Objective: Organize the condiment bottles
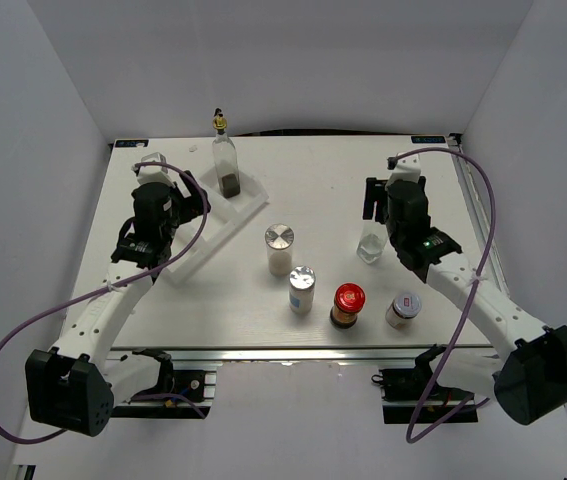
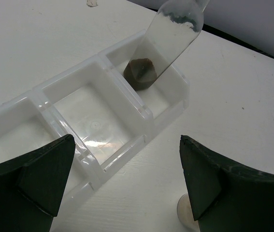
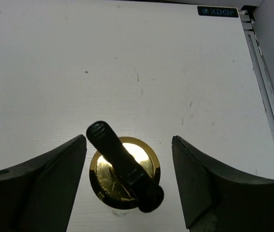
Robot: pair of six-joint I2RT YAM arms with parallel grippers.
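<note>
Top external view shows the white rack (image 1: 251,203) lying slantwise on the left part of the table (image 1: 313,170). One glass cruet (image 1: 225,165) with a dark content at its bottom stands upright in the far end compartment of the rack. All other bottles are outside the rack, to its right. Nearest are the two silver-lidded shakers (image 1: 279,248) (image 1: 302,288), then the red-lidded jar (image 1: 348,305), and the white-lidded jar (image 1: 403,310) is well apart from the rack. The second cruet (image 1: 371,247) stands on the table right of the rack, mostly covered by the right arm.

The left wrist view gives what the top view hides: the two compartments next to the cruet hold nothing, and the left gripper (image 2: 127,145) hangs over them with its fingers wide apart.

Only the right wrist view shows the second cruet's gold and black pourer from above. The right gripper (image 3: 128,140) has one finger at each side of it, with a gap at both sides, so it is not touching.
</note>
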